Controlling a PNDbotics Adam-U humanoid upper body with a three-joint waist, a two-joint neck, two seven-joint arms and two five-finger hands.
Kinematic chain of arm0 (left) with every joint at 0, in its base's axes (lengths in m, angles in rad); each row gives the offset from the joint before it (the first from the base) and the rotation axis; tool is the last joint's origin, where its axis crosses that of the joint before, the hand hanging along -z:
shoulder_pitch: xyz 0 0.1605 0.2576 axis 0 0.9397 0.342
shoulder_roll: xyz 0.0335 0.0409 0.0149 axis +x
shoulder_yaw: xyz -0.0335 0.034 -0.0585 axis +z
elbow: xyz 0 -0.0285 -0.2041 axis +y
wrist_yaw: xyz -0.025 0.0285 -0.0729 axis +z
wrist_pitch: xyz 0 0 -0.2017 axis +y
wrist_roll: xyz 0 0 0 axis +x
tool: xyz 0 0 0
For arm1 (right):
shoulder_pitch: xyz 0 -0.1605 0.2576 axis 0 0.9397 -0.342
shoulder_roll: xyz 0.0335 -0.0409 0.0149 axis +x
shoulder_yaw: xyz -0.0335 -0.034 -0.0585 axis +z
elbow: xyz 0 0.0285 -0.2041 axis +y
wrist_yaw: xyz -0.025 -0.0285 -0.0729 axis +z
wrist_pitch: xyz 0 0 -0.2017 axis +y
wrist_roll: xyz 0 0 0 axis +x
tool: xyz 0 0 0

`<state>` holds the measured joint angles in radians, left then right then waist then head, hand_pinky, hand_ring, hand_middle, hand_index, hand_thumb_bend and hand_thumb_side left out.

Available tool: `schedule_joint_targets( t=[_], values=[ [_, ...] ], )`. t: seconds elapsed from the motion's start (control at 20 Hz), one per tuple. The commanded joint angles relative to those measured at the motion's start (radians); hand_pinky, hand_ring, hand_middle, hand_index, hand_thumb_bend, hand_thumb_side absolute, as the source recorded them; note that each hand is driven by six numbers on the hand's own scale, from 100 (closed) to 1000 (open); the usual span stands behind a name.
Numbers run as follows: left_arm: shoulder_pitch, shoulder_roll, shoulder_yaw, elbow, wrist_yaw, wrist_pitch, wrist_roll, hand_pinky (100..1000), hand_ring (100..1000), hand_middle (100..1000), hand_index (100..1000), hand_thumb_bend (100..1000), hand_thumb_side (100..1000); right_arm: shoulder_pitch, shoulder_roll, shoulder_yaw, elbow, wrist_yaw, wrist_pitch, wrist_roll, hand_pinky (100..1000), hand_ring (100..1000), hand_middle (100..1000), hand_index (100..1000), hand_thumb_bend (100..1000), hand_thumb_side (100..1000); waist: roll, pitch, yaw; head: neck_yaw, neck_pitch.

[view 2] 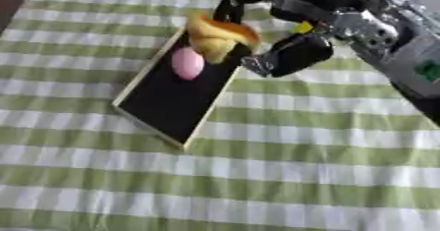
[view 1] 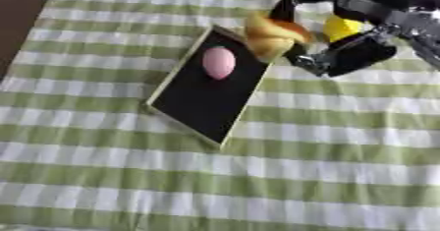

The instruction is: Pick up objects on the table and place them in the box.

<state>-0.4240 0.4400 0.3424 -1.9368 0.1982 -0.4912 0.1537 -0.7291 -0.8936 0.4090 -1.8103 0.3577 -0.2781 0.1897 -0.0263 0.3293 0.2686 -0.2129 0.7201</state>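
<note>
A shallow box point(view 1: 204, 108) with a black floor and pale rim lies askew on the green and white checked cloth. A pink egg-shaped object point(view 1: 218, 62) rests inside it near the far end. My right hand point(view 1: 343, 53) comes in from the upper right and is shut on a yellow-orange object point(view 1: 271, 36), held over the box's far right corner. A small yellow thing point(view 1: 341, 27) shows behind the hand on the cloth. The left hand shows in neither view.
The checked cloth point(view 1: 258, 176) covers the table out to the near edge. A dark brown strip point(view 1: 21, 9) borders the cloth at the upper left. My right forearm point(view 2: 404, 53) crosses the upper right corner.
</note>
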Motion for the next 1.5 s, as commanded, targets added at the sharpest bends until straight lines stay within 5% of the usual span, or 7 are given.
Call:
schedule_joint_targets(
  t=[0.05,0.6,0.85,0.9,1.1,1.3,1.5],
  values=[
    [-0.012,0.026,0.002,-0.018,0.000,-0.003,0.002,735,775,688,842,100,423,-0.032,0.042,0.014,0.077,0.047,-0.020,0.028,726,571,144,367,100,236,0.004,-0.016,0.001,-0.002,-0.008],
    [-0.014,0.012,0.007,-0.019,0.012,0.011,-0.009,732,773,687,842,100,464,-0.048,0.152,0.060,0.226,0.192,-0.069,0.063,733,597,250,439,100,270,-0.001,-0.007,0.002,0.010,-0.007],
    [-0.009,0.012,0.011,-0.017,0.016,0.014,-0.013,732,773,687,842,100,473,-0.052,0.157,0.063,0.242,0.266,-0.074,0.056,775,695,452,592,100,335,-0.002,-0.007,0.002,0.022,-0.005],
    [-0.010,0.012,0.011,-0.017,0.016,0.014,-0.013,732,773,687,842,100,470,-0.052,0.157,0.067,0.242,0.282,-0.082,0.074,817,781,589,712,100,375,-0.003,-0.007,0.002,0.022,-0.004],
    [-0.008,0.011,0.013,-0.015,0.017,0.016,-0.015,731,773,688,842,100,482,-0.045,0.157,0.071,0.231,0.344,-0.145,0.185,945,943,794,887,100,421,-0.004,-0.007,0.000,0.028,-0.001],
    [-0.004,0.010,0.015,-0.013,0.018,0.018,-0.018,731,773,688,842,100,486,-0.047,0.151,0.055,0.177,0.345,-0.198,0.237,1000,996,852,947,147,345,-0.002,-0.009,-0.004,0.034,0.005],
    [-0.005,0.010,0.014,-0.013,0.020,0.019,-0.020,731,773,688,843,100,485,-0.053,0.138,0.032,0.114,0.290,-0.189,0.235,998,984,837,941,122,290,0.000,-0.011,-0.007,0.037,0.007]
  ],
)
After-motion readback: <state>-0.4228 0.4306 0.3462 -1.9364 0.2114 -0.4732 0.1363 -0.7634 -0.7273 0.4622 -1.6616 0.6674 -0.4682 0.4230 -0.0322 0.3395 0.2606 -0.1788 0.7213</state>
